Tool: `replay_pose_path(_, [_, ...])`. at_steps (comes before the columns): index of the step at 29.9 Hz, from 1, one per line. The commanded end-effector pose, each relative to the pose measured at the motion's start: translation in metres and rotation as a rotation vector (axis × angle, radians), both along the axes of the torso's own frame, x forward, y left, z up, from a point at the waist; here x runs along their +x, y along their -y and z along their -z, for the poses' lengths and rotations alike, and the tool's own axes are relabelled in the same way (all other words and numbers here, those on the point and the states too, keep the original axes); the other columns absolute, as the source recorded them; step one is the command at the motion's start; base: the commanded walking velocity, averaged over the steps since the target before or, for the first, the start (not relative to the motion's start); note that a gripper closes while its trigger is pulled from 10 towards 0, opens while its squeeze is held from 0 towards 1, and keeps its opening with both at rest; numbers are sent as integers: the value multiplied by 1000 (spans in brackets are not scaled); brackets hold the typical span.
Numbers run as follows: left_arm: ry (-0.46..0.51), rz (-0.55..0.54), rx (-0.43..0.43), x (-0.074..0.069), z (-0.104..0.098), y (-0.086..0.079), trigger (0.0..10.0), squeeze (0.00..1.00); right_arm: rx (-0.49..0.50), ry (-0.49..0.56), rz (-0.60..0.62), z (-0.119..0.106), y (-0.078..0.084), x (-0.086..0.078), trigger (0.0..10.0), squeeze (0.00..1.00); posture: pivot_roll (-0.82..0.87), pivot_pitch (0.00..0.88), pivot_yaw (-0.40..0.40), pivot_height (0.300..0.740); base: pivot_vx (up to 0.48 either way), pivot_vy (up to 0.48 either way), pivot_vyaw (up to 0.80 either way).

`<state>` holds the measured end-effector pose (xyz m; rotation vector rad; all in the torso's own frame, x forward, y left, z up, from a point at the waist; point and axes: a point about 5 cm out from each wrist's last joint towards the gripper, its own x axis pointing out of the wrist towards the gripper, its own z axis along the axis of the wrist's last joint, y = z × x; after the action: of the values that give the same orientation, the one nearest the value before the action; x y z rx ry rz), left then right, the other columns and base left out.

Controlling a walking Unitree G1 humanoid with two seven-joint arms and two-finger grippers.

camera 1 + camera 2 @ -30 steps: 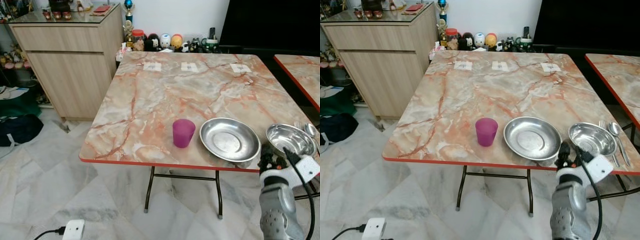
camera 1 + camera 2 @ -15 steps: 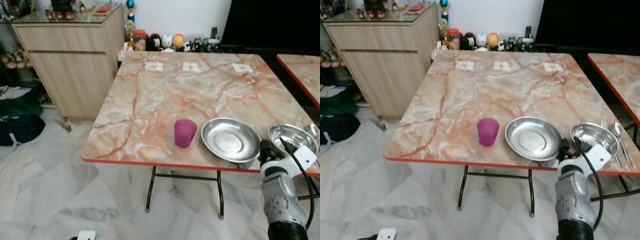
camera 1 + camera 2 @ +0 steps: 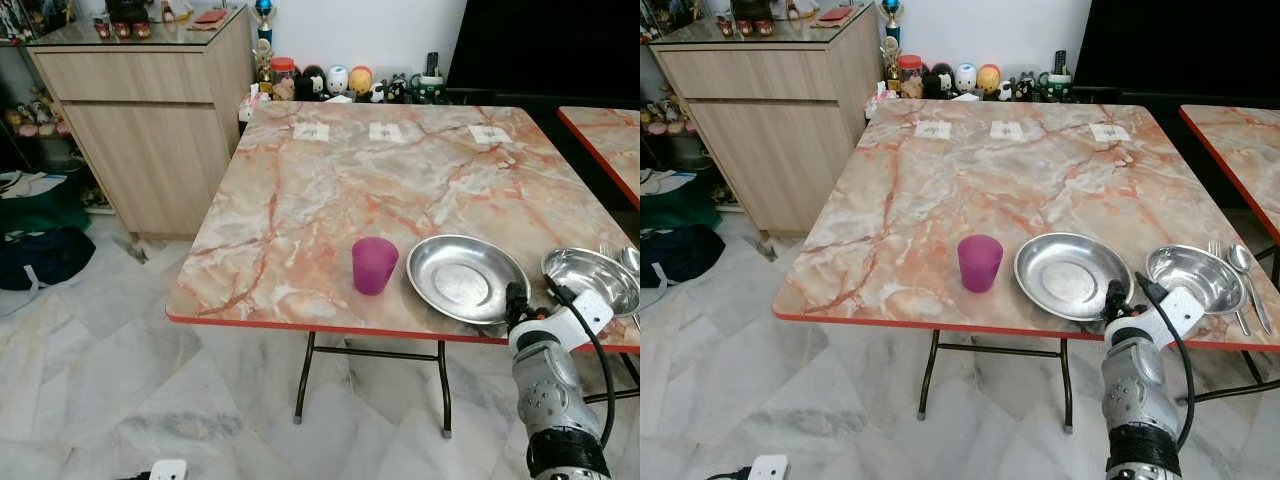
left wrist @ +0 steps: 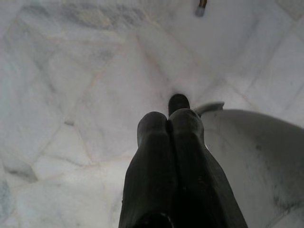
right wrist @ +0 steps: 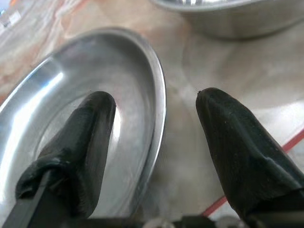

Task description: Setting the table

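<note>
The right end effector (image 5: 154, 111) has come in closer to the plate (image 3: 465, 277) over the last second: it was hanging off the counter's near edge between plate and bowl (image 3: 588, 278), and now its fingers stand spread apart, astride the plate's near rim, one finger (image 5: 88, 128) above the plate's inside and the other (image 5: 232, 137) over bare marble outside it. Nothing is gripped yet. The whole scene has also slid a little in the head views, so the robot itself has shifted; the plate, bowl and cup (image 3: 374, 265) lie just as they did. My reading is that the reach is nearly finished and the next step is to pinch the rim, then carry the plate to a place setting. The left end effector (image 4: 170, 137) hangs idle over the floor with its fingers pressed together and nothing between them. The plate is shallow, round, polished steel with a low flared lip, lying flat near the front edge of the counter (image 3: 330, 190), just right of the purple cup and close beside the smaller steel bowl; a fork (image 3: 1226, 285) and spoon (image 3: 1245, 270) lie beyond the bowl. Thin, slick metal like that will likely give little purchase, so a grip on the lip may slip or tip the plate when lifted.
</note>
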<state>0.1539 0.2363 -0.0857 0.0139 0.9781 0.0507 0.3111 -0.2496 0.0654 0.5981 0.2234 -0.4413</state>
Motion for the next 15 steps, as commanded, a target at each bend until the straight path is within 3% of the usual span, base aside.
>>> replay_pose_path(1, [-7, 10, 7, 1, 0, -1, 10000, 0, -21, -3, -4, -4, 4, 4, 10000, 0, 87, 0, -12, 740, 0, 0, 0])
replay_pose_path(15, [6, 24, 13, 13, -5, 1, 10000, 0, -18, -57, -22, 3, 0, 12, 10000, 0, 92, 0, -7, 740, 0, 0, 0])
